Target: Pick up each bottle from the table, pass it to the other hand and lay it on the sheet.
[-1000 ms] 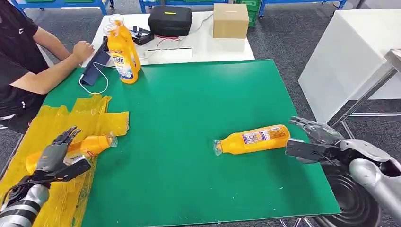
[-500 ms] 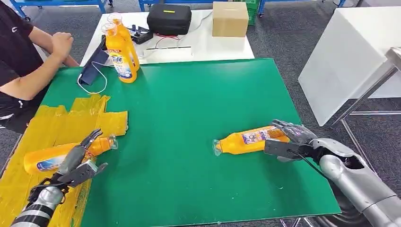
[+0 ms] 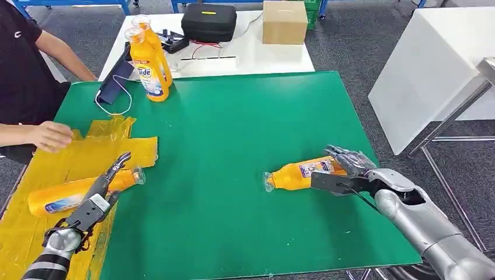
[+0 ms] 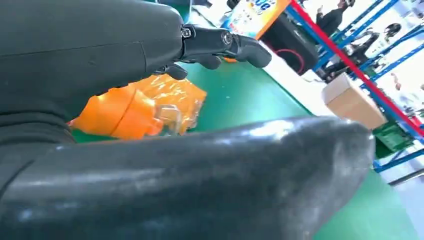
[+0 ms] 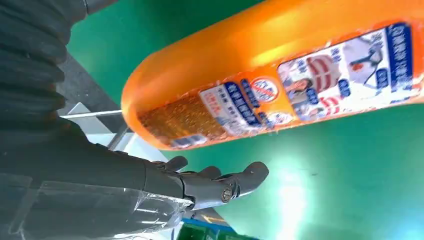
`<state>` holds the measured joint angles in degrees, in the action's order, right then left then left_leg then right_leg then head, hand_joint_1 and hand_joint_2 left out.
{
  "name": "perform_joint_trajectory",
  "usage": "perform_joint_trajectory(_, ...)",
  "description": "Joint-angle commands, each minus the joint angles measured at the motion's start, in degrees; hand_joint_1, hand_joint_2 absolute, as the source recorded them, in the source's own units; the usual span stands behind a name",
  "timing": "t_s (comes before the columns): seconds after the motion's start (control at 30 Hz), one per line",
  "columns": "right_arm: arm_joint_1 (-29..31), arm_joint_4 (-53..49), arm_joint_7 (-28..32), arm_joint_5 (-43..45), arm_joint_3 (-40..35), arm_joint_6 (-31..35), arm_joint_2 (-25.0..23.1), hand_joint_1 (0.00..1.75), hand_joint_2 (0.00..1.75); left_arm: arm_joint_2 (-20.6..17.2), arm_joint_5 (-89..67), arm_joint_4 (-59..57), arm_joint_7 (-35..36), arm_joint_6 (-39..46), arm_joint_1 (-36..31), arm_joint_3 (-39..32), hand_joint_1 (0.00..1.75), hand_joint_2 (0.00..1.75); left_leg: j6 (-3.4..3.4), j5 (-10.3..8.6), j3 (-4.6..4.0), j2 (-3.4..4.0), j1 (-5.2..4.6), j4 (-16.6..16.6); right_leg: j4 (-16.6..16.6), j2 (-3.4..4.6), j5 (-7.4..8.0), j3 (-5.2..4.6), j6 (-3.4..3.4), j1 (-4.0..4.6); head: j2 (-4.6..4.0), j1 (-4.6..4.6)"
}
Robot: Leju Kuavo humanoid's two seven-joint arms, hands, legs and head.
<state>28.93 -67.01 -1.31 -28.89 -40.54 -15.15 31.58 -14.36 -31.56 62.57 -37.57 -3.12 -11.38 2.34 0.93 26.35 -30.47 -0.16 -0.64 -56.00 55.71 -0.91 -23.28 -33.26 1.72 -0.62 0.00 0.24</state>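
An orange bottle (image 3: 297, 174) lies on its side on the green table (image 3: 233, 128), its cap pointing left. My right hand (image 3: 345, 170) is at its base end, fingers spread above it and thumb in front. In the right wrist view the fingers (image 5: 215, 182) stand apart from the bottle (image 5: 280, 75). A second orange bottle (image 3: 67, 196) lies on the yellow sheet (image 3: 87, 154) at the left. My left hand (image 3: 96, 195) hovers by its neck, fingers straight and holding nothing. The left wrist view shows that neck (image 4: 120, 112) beyond the fingers (image 4: 225, 42).
Two more orange bottles (image 3: 149, 64) stand upright at the table's back left corner beside a dark tablet (image 3: 117, 79). A person sits at the left with a hand (image 3: 52, 135) over the sheet. A white table behind holds a black case (image 3: 209, 22) and a cardboard box (image 3: 284, 22).
My right hand has moved left onto the base end of the lying bottle. My left hand has drawn back from the bottle on the sheet. The person's hand has come down to the sheet.
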Motion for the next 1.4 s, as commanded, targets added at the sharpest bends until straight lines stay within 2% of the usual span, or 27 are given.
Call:
perform_joint_trajectory(0.03, 2.5, 11.3, -1.9, -8.0, -1.9, 2.7, -7.1, 0.00, 1.75, 3.7, 1.8, 5.0, -0.2, -3.2, 1.0, -0.9, 0.00, 0.00, -0.11, 0.06, 0.10, 0.14, 0.16, 0.0, -0.1, 0.19, 0.05, 0.12, -0.05, 0.15, 0.00, 0.00)
perform_joint_trajectory(0.17, 3.4, 23.7, -4.3, -18.3, -4.2, 4.3, -11.7, 0.00, 1.75, 5.7, 2.2, 5.3, 0.7, -3.8, -0.1, 0.4, 0.00, 0.00, -0.12, 0.05, 0.14, 0.12, 0.20, 0.0, -0.2, 0.18, 0.07, 0.18, -0.05, 0.19, 0.00, 0.00)
perform_joint_trajectory(0.27, 3.0, 32.6, -3.2, -22.0, -5.2, 1.6, -12.9, 0.00, 1.75, 7.1, 2.4, 2.9, 0.8, -3.8, -2.8, 1.9, 0.00, 0.00, -0.07, 0.00, 0.14, -0.08, 0.13, 0.1, -0.2, -0.03, 0.04, 0.21, -0.03, 0.12, 0.00, 0.02)
perform_joint_trajectory(0.3, 2.4, 34.1, -2.7, -22.5, -5.4, 0.9, -12.5, 1.54, 1.75, 7.5, 2.3, 1.7, 0.8, -3.8, -4.0, 2.5, 0.00, 0.00, -0.10, -0.01, 0.15, -0.15, 0.22, 0.0, -0.3, -0.08, 0.06, 0.29, -0.05, 0.21, 0.00, 0.02)
perform_joint_trajectory(0.33, 1.8, 35.5, -2.0, -23.2, -5.6, 0.4, -12.0, 1.75, 1.75, 8.0, 2.4, 0.4, 0.9, -3.8, -5.3, 3.0, 0.00, 0.00, -0.07, -0.02, 0.25, -0.16, 0.16, 0.1, -0.2, -0.13, 0.02, 0.32, -0.03, 0.16, 0.00, 0.02)
perform_joint_trajectory(0.43, 1.2, 36.7, -1.0, -24.5, -5.1, 0.4, -11.8, 1.75, 1.75, 8.6, 2.9, -2.3, 1.0, -3.4, -7.3, 3.6, 0.00, 0.00, -0.13, 0.04, 0.61, -0.07, 0.27, 0.1, -0.4, 0.02, 0.10, 0.68, -0.02, 0.26, 0.00, 0.02)
perform_joint_trajectory(0.53, 1.6, 36.6, -0.9, -24.5, -5.1, 0.0, -11.8, 1.75, 1.75, 8.5, 2.9, -2.4, 1.0, -3.4, -7.3, 3.5, 0.00, 0.00, -0.12, 0.33, 1.20, 0.39, 0.43, 0.1, -0.7, 0.49, 0.17, 1.23, 0.00, 0.41, 0.00, 0.07)
perform_joint_trajectory(0.57, 1.7, 36.5, -0.9, -24.5, -5.1, -0.2, -11.8, 1.75, 1.75, 8.5, 2.9, -2.4, 1.0, -3.3, -7.3, 3.5, 0.00, 0.00, -0.10, 0.43, 1.38, 0.46, 0.40, 0.0, -0.6, 0.54, 0.04, 0.98, -0.03, 0.44, 0.00, 0.04)
perform_joint_trajectory(0.6, 1.7, 36.5, -0.9, -24.5, -5.1, -0.2, -11.8, 1.75, 1.75, 8.5, 2.9, -2.4, 1.0, -3.3, -7.3, 3.5, 0.00, 0.00, -0.05, 0.21, 0.90, 0.29, 0.44, 0.0, -0.7, 0.42, 0.26, 0.46, -0.08, 0.49, 0.00, 0.02)
perform_joint_trajectory(0.67, 1.7, 35.7, -1.2, -24.7, -4.7, -1.0, -11.8, 1.75, 1.75, 8.4, 3.1, -2.3, 0.9, -3.2, -7.2, 3.5, 0.00, 0.00, -0.05, 0.45, 1.39, 0.36, 0.40, 0.0, -0.7, 0.52, -0.17, 0.87, 0.11, 0.47, 0.00, 0.04)
perform_joint_trajectory(0.7, 1.6, 35.5, -1.3, -24.9, -4.5, -1.4, -11.7, 1.75, 1.75, 8.4, 3.0, -2.5, 0.9, -3.2, -7.3, 3.6, 0.00, 0.00, 0.02, 0.18, 1.07, 0.22, 0.44, 0.0, -0.9, 0.39, 0.04, 0.69, 0.12, 0.52, 0.00, 0.04)
perform_joint_trajectory(0.77, 1.6, 35.6, -1.4, -24.9, -4.0, -1.5, -11.9, 1.75, 1.75, 8.5, 3.1, -2.8, 0.9, -3.1, -7.7, 3.9, 0.00, 0.00, 0.17, 0.39, 1.65, 0.44, 0.40, -0.1, -0.7, 0.59, 0.06, 1.25, 0.21, 0.47, 0.00, 0.02)
perform_joint_trajectory(0.8, 1.5, 35.7, -1.4, -23.2, -1.8, 0.0, -12.6, 1.75, 1.75, 8.9, 4.5, -2.9, 0.7, -4.0, -7.7, 3.3, 0.00, 0.00, 0.16, 0.30, 1.49, 0.36, 0.42, -0.1, -0.8, 0.52, 0.16, 1.13, 0.24, 0.49, 0.00, 0.04)
perform_joint_trajectory(0.83, 2.3, 36.2, -1.0, -21.5, 1.0, 2.0, -14.4, 1.75, 1.75, 8.8, 5.9, -1.9, 0.8, -5.0, -7.1, 2.8, 0.00, 0.00, 0.18, 0.43, 1.85, 0.43, 0.39, -0.1, -0.8, 0.59, 0.03, 1.46, 0.25, 0.46, 0.00, 0.02)
perform_joint_trajectory(0.9, 3.9, 35.2, 1.3, -17.2, 5.6, 4.7, -16.9, 1.75, 1.75, 8.7, 9.9, 0.6, 1.3, -8.7, -5.4, 1.2, 0.00, 0.00, 0.14, 0.25, 1.46, 0.37, 0.46, 0.0, -1.0, 0.55, 0.24, 1.18, 0.25, 0.53, 0.00, 0.04)
perform_joint_trajectory(0.97, 3.9, 29.9, 3.7, -12.5, 10.1, 6.9, -19.0, 1.75, 1.75, 8.5, 13.9, 4.6, 2.2, -12.4, -2.5, -0.9, 0.00, 0.00, 0.19, 0.43, 1.74, 0.85, 0.41, 0.0, -1.0, 1.02, 0.31, 1.91, 0.46, 0.47, 0.00, 0.04)
perform_joint_trajectory(1.0, 4.0, 29.2, 3.0, -12.5, 10.1, 6.4, -19.2, 1.75, 1.75, 8.4, 14.0, 5.1, 2.3, -12.5, -2.1, -1.0, 0.00, 0.00, 0.24, 0.50, 1.93, 0.85, 0.41, 0.0, -0.9, 1.02, 0.20, 2.20, 0.46, 0.43, 0.00, 0.07)
perform_joint_trajectory(1.07, 3.4, 28.2, 2.5, -12.4, 10.1, 6.1, -19.1, 1.75, 1.75, 8.4, 14.0, 5.6, 2.4, -12.7, -1.8, -1.1, 0.00, 0.00, 0.18, 0.37, 1.44, 1.14, 0.44, 0.0, -1.0, 1.30, 0.45, 1.62, 0.44, 0.45, 0.00, 0.07)
perform_joint_trajectory(1.27, 2.7, 28.0, 2.6, -12.4, 10.1, 6.2, -18.4, 1.75, 1.75, 8.6, 14.0, 5.5, 2.5, -12.7, -2.0, -1.0, 0.00, 0.00, 0.22, 0.44, 1.53, 0.87, 0.40, 0.1, -1.0, 0.96, 0.32, 1.69, 0.36, 0.45, 0.00, 0.02)
perform_joint_trajectory(1.33, 0.1, 21.4, 9.5, -5.8, 15.4, 10.2, -20.3, 1.75, 1.75, 9.1, 18.6, 7.2, 3.2, -16.2, -0.3, -3.2, 0.00, 0.00, 0.21, 0.45, 1.47, 0.85, 0.44, 0.0, -1.0, 0.99, 0.32, 1.66, 0.37, 0.48, 0.00, 0.02)
perform_joint_trajectory(1.4, -4.4, 5.7, 11.4, 5.0, 19.1, 7.3, -23.0, 1.75, 1.75, 10.5, 27.0, 12.4, 5.3, -22.1, 4.1, -6.9, 0.00, 0.00, 0.14, 0.43, 1.23, 0.93, 0.50, 0.0, -1.0, 1.10, 0.38, 1.41, 0.34, 0.53, 0.00, 0.02)
